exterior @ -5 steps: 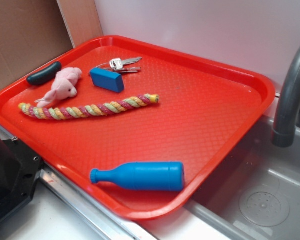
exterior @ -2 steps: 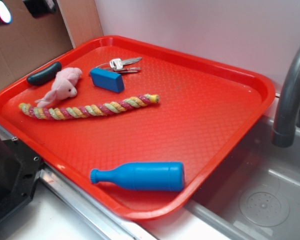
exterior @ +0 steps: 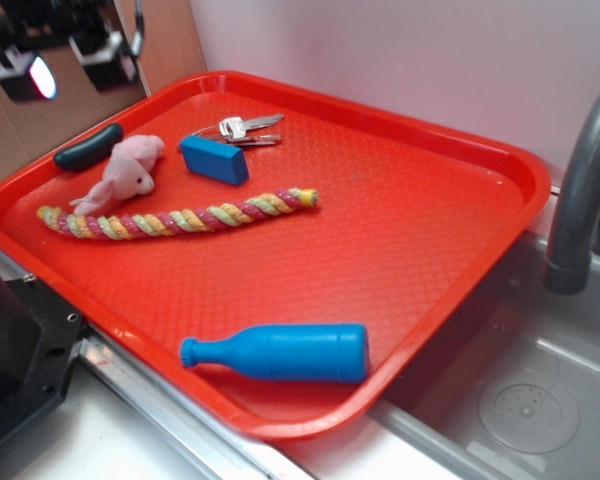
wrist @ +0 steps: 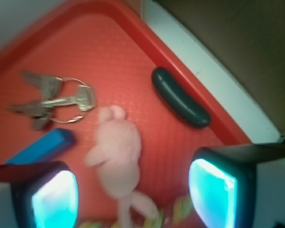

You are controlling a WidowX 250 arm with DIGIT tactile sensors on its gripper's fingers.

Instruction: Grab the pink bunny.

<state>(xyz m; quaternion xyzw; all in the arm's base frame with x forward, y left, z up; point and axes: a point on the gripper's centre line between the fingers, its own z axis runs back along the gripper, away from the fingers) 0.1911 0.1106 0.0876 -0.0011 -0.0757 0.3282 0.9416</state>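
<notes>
The pink bunny (exterior: 125, 172) lies on the red tray (exterior: 410, 210) near its far left corner, between a dark oblong piece and a blue block. My gripper (exterior: 68, 62) hangs open high above the tray's left rim, up and left of the bunny. In the wrist view the bunny (wrist: 118, 152) lies below and between the two glowing fingertips (wrist: 54, 199), with nothing held in my gripper (wrist: 133, 194). Its ears trail toward the braided rope (wrist: 180, 209).
A dark oblong piece (exterior: 88, 146), a blue block (exterior: 214, 159) and a bunch of keys (exterior: 242, 129) surround the bunny. The multicoloured rope (exterior: 180, 217) lies just in front of it. A blue bottle (exterior: 278, 352) lies near the tray's front edge. A grey tap (exterior: 580, 190) and sink stand at the right.
My gripper has come into the exterior view at the top left and moved down and right toward the tray's corner. Nothing on the tray has moved.
</notes>
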